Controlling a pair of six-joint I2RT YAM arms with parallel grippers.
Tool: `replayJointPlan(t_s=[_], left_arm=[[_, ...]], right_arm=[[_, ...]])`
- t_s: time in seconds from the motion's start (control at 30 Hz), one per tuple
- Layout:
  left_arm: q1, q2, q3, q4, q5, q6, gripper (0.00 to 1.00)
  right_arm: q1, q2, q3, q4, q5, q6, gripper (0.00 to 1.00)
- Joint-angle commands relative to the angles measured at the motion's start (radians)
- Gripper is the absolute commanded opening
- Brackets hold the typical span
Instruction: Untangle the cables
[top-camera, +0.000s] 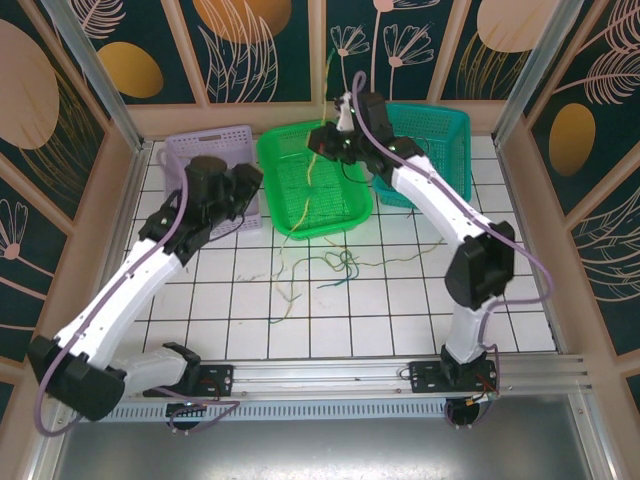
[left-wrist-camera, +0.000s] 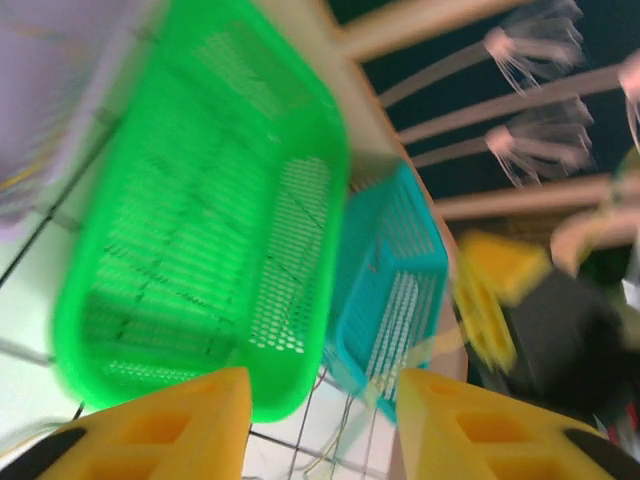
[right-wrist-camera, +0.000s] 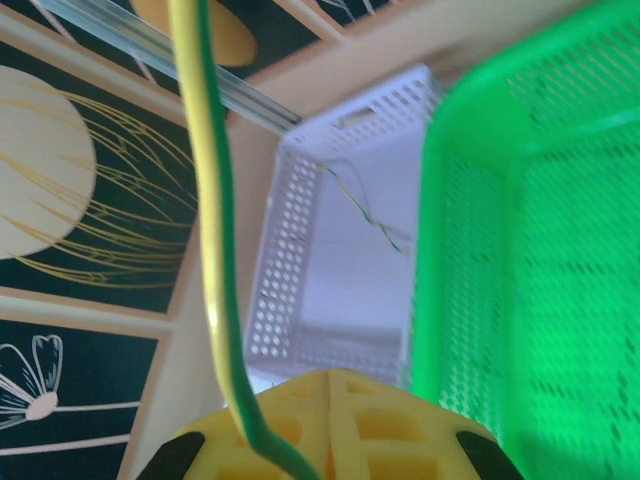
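One green-yellow cable (right-wrist-camera: 213, 250) is clamped in the right gripper (right-wrist-camera: 320, 430) and hangs limp over the green basket (top-camera: 320, 233). The left gripper (left-wrist-camera: 325, 430) stands apart, empty. Other cables (top-camera: 335, 265) lie tangled on the worktop (top-camera: 400, 300). They look light and floppy, so pinching near a free end seems best.

Smooth cable (right-wrist-camera: 212, 220), glossy plastic green basket (right-wrist-camera: 560, 300)

Left hand (left-wrist-camera: 322, 425) with fingers apart, right hand (right-wrist-camera: 330, 420) pinched closed, both arms outstretched forward.
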Motion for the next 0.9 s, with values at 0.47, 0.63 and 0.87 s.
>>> replayJointPlan(t_s=[0.47, 0.63, 0.87], left_arm=[[-0.013, 0.142, 0.008, 0.051, 0.218, 0.599, 0.60], [-0.012, 0.177, 0.030, 0.028, 0.152, 0.650, 0.58], [-0.013, 0.202, 0.015, 0.057, 0.168, 0.622, 0.39]], right_arm=[[0.054, 0.173, 0.293, -0.150, -0.164, 0.055, 0.00], [0.066, 0.167, 0.278, -0.162, -0.192, 0.067, 0.00], [0.076, 0.145, 0.217, -0.106, -0.219, 0.115, 0.00]])
